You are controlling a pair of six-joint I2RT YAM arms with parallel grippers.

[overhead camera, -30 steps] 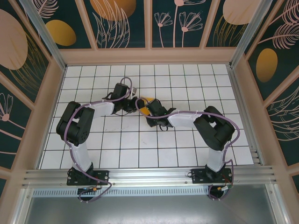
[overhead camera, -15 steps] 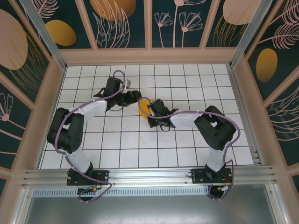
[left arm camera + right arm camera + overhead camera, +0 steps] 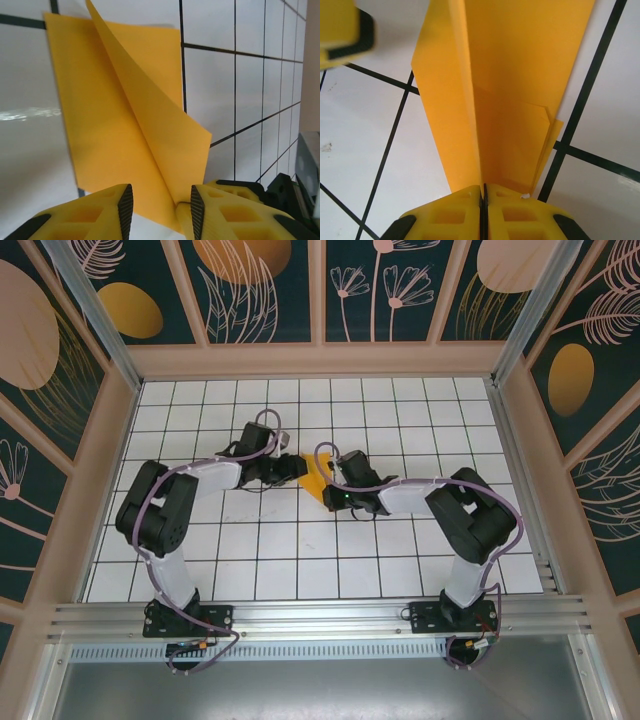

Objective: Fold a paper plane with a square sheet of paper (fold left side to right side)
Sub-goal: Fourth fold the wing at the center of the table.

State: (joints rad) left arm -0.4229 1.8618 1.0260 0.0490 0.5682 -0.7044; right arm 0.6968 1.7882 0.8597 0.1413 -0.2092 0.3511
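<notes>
The orange-yellow sheet of paper (image 3: 314, 481) lies mid-table, folded, with one flap standing up from a crease (image 3: 145, 130). My right gripper (image 3: 482, 192) is shut on the near end of that raised fold (image 3: 512, 85), pinching it between its yellow fingers. In the top view the right gripper (image 3: 331, 483) sits at the paper's right side. My left gripper (image 3: 293, 468) is at the paper's left side. It stands open (image 3: 162, 210), with the bottom corner of the raised flap between its fingers and touching neither pad.
White table with black grid lines (image 3: 300, 550), walled by beige frames and dark patterned panels (image 3: 250, 290). The two arms meet at the paper, fingertips close together. The left gripper's yellow finger (image 3: 340, 30) shows at the top left of the right wrist view.
The left gripper pulled back up and left, then came in again at the paper's left side. The right gripper turned slightly in place at the paper, more of which now shows.
</notes>
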